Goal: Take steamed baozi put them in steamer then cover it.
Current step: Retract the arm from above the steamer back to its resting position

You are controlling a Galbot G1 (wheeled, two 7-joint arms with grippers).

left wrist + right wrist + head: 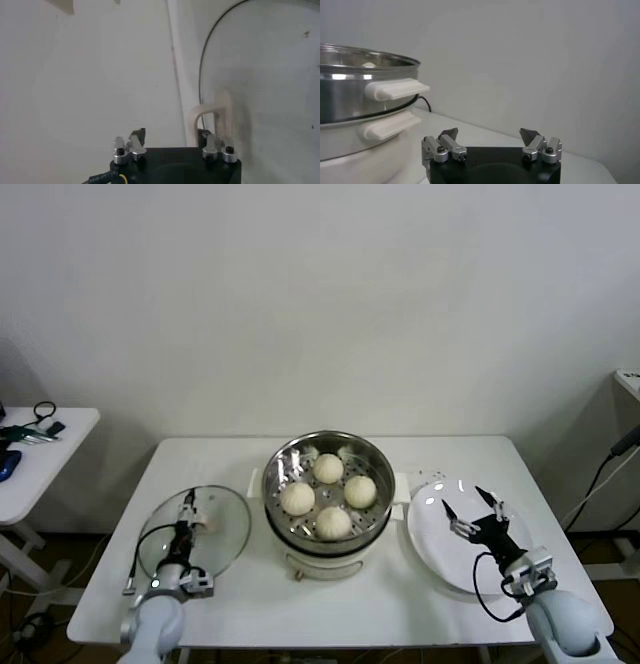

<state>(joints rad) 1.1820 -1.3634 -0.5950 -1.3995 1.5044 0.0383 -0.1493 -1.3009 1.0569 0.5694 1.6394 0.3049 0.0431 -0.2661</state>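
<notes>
Four steamed baozi already sit inside the steamer at bench centre, so we judge loading done; the step in hand is the cover.

The cover lies flat on the bench directly under the left end effector, with the steamer off to that end effector's right, close but not touching the lid rim. In the left wrist view the cover's cream handle stands just ahead of the left end effector, nearer one finger than the other. Its fingers are spread apart and not clamped on anything yet.

The right end effector hovers over the empty white plate, fingers wide apart and holding nothing; the steamer is to its left. We treat it as parked.

To do this step well, we judge:
- centre the handle between the left fingers before closing; right now it looks offset
- grip the handle across its narrow faces, low enough not to slip off
- lift straight up so the glass clears the bench before moving right
- keep the lid level and lower it concentric with the steamer rim
- watch for the lid edge clipping the steamer's side handle or the baozi tops
</notes>
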